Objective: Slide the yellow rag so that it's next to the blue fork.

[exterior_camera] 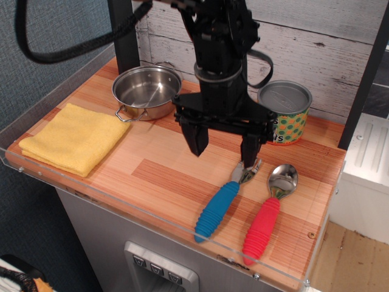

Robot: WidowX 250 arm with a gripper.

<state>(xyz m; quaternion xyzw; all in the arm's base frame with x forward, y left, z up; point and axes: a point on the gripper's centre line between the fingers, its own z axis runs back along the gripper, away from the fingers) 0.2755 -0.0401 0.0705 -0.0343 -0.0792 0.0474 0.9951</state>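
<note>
The yellow rag [76, 139] lies folded and flat at the left end of the wooden table, near the front edge. The blue fork [222, 205] lies at the front right, its blue ribbed handle toward the front edge and its metal tines toward the back. My gripper [223, 148] hangs open and empty above the table's middle, its right finger just above the fork's tines. The rag is far to the gripper's left.
A steel pot [146, 91] stands at the back left, just behind the rag. A tin can [284, 112] with a patterned label stands at the back right. A red-handled spoon [268, 213] lies right of the fork. A clear rim [152, 214] edges the table's front.
</note>
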